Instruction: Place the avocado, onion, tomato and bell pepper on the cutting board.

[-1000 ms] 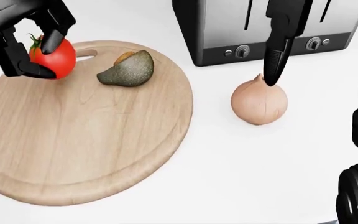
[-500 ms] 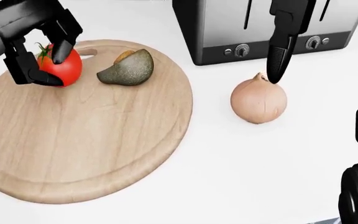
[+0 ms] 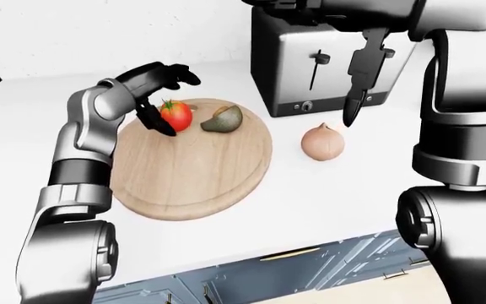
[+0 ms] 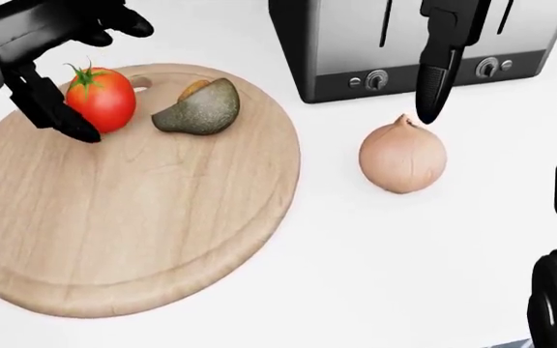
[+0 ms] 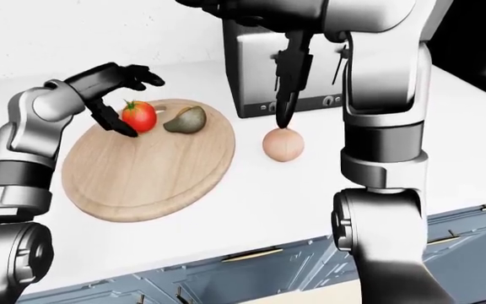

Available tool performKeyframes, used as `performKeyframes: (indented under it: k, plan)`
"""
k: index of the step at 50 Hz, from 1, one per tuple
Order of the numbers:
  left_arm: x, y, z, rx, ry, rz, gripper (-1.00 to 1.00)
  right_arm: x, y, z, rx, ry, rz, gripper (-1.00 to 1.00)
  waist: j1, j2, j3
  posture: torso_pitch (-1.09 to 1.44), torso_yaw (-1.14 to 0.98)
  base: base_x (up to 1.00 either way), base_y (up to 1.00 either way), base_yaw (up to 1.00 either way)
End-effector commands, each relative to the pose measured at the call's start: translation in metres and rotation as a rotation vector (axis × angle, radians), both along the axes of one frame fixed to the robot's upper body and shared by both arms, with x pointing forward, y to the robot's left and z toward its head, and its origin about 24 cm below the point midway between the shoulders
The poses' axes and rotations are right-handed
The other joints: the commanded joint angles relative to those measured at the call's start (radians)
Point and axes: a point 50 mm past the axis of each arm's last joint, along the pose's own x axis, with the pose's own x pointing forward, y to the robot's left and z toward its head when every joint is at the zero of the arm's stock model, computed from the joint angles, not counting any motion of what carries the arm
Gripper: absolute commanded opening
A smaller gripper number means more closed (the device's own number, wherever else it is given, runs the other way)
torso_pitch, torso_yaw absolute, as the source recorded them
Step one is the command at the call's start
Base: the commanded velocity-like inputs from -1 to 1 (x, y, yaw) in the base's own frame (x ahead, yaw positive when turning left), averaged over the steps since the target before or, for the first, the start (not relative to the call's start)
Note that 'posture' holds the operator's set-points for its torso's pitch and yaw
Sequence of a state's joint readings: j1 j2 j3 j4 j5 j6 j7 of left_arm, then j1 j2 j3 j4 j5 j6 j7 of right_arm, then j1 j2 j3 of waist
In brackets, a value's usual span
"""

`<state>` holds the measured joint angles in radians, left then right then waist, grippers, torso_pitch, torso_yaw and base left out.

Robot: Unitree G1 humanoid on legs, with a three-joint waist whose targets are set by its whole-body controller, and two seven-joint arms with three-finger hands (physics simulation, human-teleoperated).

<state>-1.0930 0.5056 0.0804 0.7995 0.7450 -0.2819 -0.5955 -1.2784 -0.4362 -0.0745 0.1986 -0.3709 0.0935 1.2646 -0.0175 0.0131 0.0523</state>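
On the board: tomato (image 4: 102, 98) and avocado (image 4: 199, 107) half sit side by side at the far edge of the round cutting board (image 4: 134, 217), 2 of 4 items placed.
Onion: the onion (image 4: 402, 158) rests on the white bench (image 4: 395, 268), to the right of the board and apart from it, just near of the toaster (image 4: 404, 43).
Bell pepper: not visible in any view.
Left hand: left hand (image 3: 160, 95) is released, fingers spread around the tomato; 1 finger stands just left of it, and I cannot tell whether it touches.
Right hand: right hand (image 4: 441, 58) hangs fingers-down above the onion, a fingertip at its top knot; nothing is grasped, fingers look extended.
Handling: the onion is probably firm, round and light, with dry papery skin that may slip and roll; best taken around its widest middle, not by the knot.
Obstacles: the toaster stands close on the far side, leaving little room for fingers there; the avocado and tomato crowd the board's far edge, so its bare near half is the better landing spot.
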Motion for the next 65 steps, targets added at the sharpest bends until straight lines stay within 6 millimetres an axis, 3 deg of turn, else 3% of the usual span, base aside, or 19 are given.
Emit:
performKeyframes:
  k: [1, 5, 8, 12, 20, 25, 37, 47, 53, 65]
  plan:
    - [-0.005, 0.002, 0.029, -0.013, -0.100, -0.003, 0.47, -0.009, -0.001, 0.017, 0.020, -0.076, 0.003, 1.00, 0.000, 0.003, -0.033, 0.00, 0.00, 0.00, 0.00, 0.00]
    - [-0.009, 0.010, 0.039, -0.021, -0.108, 0.012, 0.78, -0.008, -0.002, 0.019, 0.019, -0.079, -0.001, 1.00, -0.002, 0.004, -0.032, 0.00, 0.00, 0.00, 0.00, 0.00]
    - [-0.011, 0.016, 0.045, -0.033, -0.111, 0.025, 0.80, -0.007, -0.004, 0.020, 0.020, -0.080, -0.007, 1.00, -0.002, 0.004, -0.031, 0.00, 0.00, 0.00, 0.00, 0.00]
    - [-0.017, 0.022, 0.050, -0.040, -0.108, 0.034, 1.00, -0.005, -0.008, 0.019, 0.022, -0.079, -0.016, 1.00, -0.003, 0.006, -0.030, 0.00, 0.00, 0.00, 0.00, 0.00]
    - [-0.043, 0.041, 0.066, -0.088, -0.136, 0.048, 1.00, -0.002, -0.021, 0.012, 0.035, -0.060, -0.044, 1.00, -0.004, 0.009, -0.027, 0.00, 0.00, 0.00, 0.00, 0.00]
    - [-0.075, 0.046, 0.065, -0.059, -0.142, 0.032, 1.00, -0.001, -0.035, 0.003, 0.055, -0.031, -0.066, 1.00, -0.004, 0.008, -0.026, 0.00, 0.00, 0.00, 0.00, 0.00]
    - [-0.140, 0.058, 0.094, -0.060, -0.246, 0.043, 1.00, -0.016, -0.067, -0.003, 0.103, -0.044, -0.109, 1.00, 0.001, 0.008, -0.018, 0.00, 0.00, 0.00, 0.00, 0.00]
    - [-0.186, 0.067, 0.088, -0.091, -0.284, 0.062, 1.00, -0.027, -0.089, -0.018, 0.142, -0.012, -0.113, 1.00, 0.002, 0.010, -0.013, 0.00, 0.00, 0.00, 0.00, 0.00]
    - [-0.199, 0.069, 0.082, -0.118, -0.292, 0.065, 1.00, -0.027, -0.092, -0.018, 0.152, -0.017, -0.120, 1.00, 0.003, 0.010, -0.009, 0.00, 0.00, 0.00, 0.00, 0.00]
    - [-0.201, 0.075, 0.077, -0.155, -0.304, 0.082, 1.00, -0.026, -0.094, -0.027, 0.155, 0.005, -0.134, 1.00, 0.007, 0.008, -0.010, 0.00, 0.00, 0.00, 0.00, 0.00]
